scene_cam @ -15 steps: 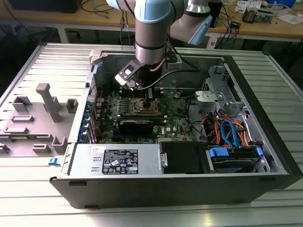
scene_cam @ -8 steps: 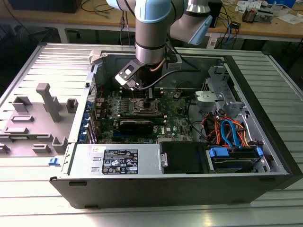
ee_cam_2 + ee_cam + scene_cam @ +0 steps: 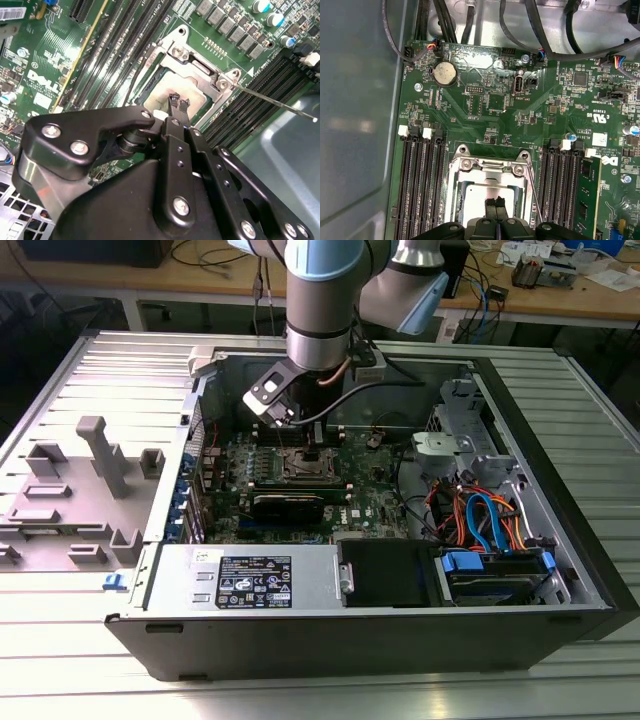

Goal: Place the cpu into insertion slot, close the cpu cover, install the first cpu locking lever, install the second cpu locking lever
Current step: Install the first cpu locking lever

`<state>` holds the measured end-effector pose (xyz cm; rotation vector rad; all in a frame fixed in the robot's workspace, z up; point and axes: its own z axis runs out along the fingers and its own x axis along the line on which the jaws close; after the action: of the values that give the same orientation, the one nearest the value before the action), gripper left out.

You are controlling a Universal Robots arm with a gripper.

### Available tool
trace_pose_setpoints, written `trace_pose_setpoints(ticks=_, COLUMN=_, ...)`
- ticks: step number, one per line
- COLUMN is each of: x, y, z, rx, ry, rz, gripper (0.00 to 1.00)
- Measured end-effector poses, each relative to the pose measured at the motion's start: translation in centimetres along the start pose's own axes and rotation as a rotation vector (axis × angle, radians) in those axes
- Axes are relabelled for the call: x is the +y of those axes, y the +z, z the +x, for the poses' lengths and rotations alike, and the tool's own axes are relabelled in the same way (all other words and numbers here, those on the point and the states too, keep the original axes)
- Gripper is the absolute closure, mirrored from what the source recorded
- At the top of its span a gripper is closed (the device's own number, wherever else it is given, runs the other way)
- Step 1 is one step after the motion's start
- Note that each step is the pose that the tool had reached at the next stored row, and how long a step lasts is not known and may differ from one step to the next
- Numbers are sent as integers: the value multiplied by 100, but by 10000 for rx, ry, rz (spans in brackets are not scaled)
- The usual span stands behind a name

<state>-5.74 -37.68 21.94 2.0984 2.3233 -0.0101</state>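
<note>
Jaws pinched together and empty, gripper (image 3: 495,206) is poised over the cpu (image 3: 481,192), which lies seated in the slot (image 3: 454,192). A lever (image 3: 535,196) beside the slot looks unlatched; work appears to be at the closing-and-locking stage, calling for gentle, square pressure.

In the second wrist view the black gripper (image 3: 178,102) covered part of the flat silver-grey square cpu (image 3: 162,90).
</note>
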Motion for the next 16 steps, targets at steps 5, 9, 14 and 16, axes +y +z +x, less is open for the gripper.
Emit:
trace_pose_setpoints(ticks=5, x=0, y=-2, z=0, rx=1, ry=0, rz=17, gripper=89)
trace_pose_setpoints(ticks=9, x=0, y=-2, z=0, rx=1, ry=0, rz=17, gripper=89)
trace_pose_setpoints(ticks=14, x=0, y=-40, z=-2, rx=1, ry=0, rz=18, gripper=89)
trace_pose_setpoints(ticks=16, x=0, y=-81, z=-2, rx=1, ry=0, rz=18, gripper=89)
